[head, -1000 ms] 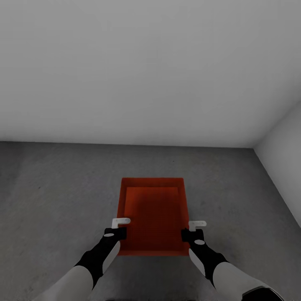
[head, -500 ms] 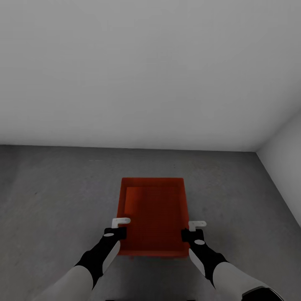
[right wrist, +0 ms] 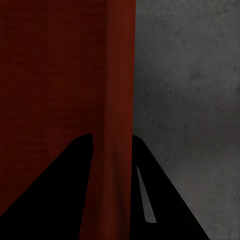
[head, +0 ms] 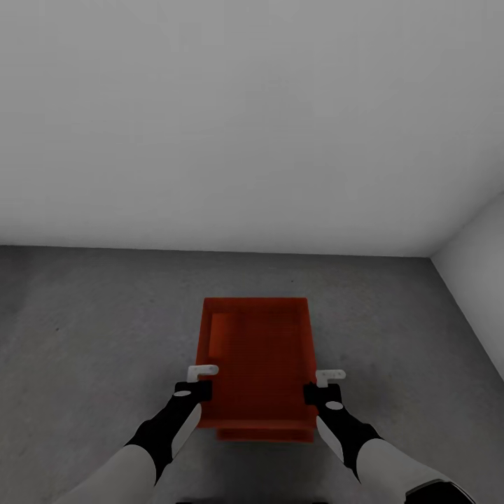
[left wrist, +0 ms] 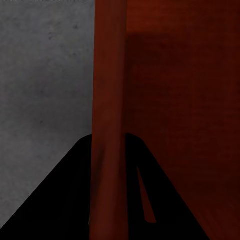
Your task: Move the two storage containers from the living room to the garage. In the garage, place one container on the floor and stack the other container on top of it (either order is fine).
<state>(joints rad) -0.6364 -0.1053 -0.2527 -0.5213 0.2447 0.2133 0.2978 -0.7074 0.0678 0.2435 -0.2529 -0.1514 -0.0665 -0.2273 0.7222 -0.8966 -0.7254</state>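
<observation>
Lifting held container off second container, whose edge peeks out beneath near side, on garage floor; left hand and right hand each pinch a side wall; keep bin level, raise both hands together

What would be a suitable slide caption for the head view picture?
Both claws, left and right, hold an orange-red container by its side walls above a second container on the grey floor.

Back wall plain pale grey, spans 9 to 3 o'clock. Side wall same grey at 3–4 o'clock; they meet in a corner near 3.
</observation>
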